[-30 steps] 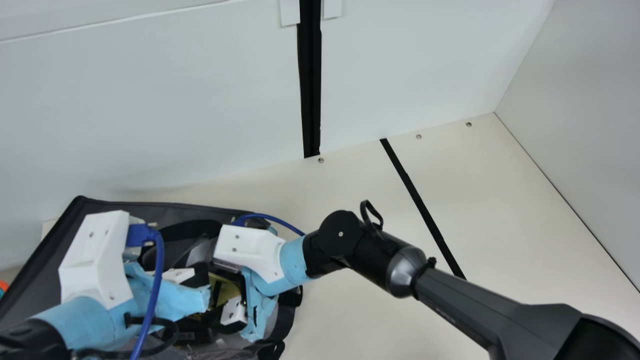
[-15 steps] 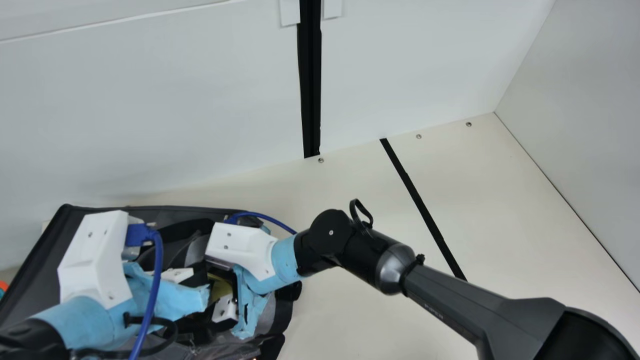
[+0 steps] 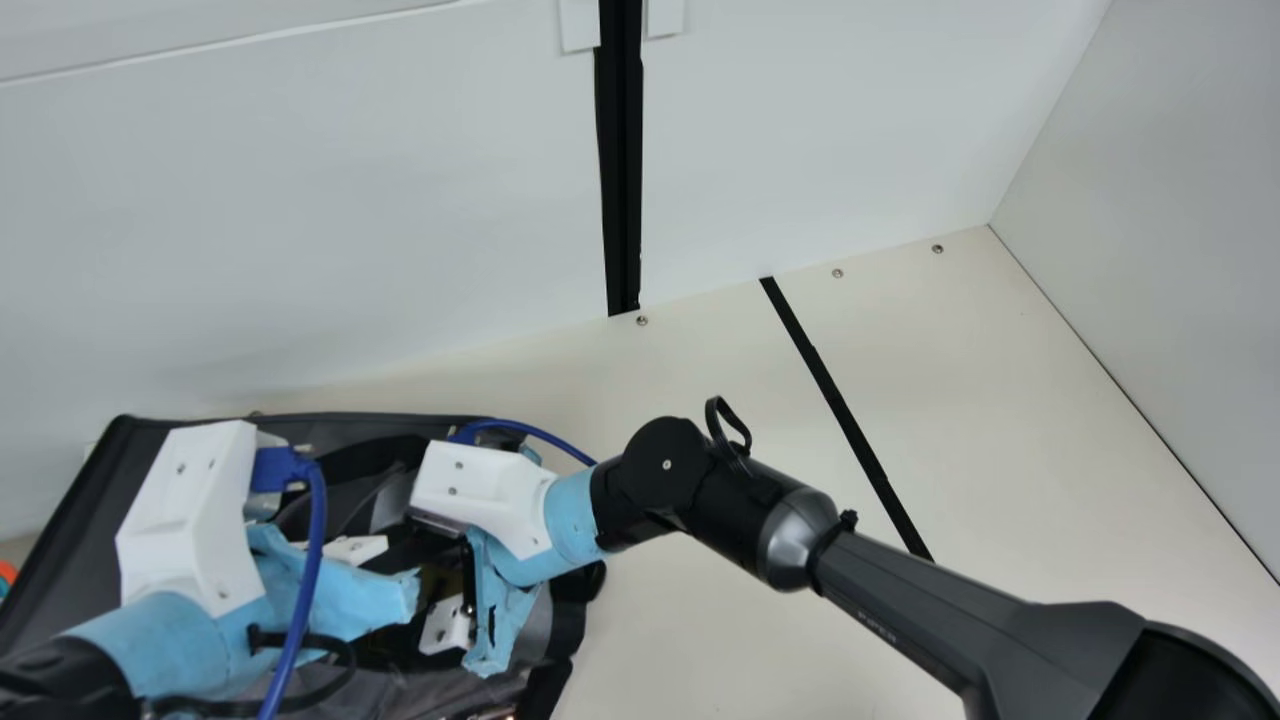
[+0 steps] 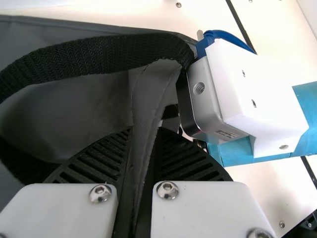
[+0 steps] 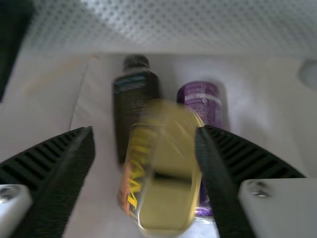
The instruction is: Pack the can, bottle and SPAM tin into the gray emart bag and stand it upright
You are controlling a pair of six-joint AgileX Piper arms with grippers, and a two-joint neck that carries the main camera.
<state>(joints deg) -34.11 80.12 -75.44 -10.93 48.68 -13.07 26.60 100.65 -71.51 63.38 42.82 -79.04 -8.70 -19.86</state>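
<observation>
The cream table point(image 3: 1000, 400) carries the gray emart bag point(image 3: 60, 540) well over to the left, away from the back right corner. A black strap point(image 4: 99, 57) loops beside the bag's wall.

The left gripper point(image 4: 143, 144) pinches a fold of that gray wall, close to the strap. The right gripper point(image 5: 146, 134) reaches within the bag, its fingers spread on either side of the SPAM tin point(image 5: 168, 198), with a gap on one side. Beyond the tin lie the bottle point(image 5: 129, 99) and, alongside it, the purple can point(image 5: 203, 101). The tin is blurred, so whether it rests on the other two is hard to say.

I judge loading almost finished, with the tin being settled. Next, the right gripper should draw out without catching the tin or strap while the left steadies the wall; then comes standing the bag upright, since a lopsided load could tip it.
</observation>
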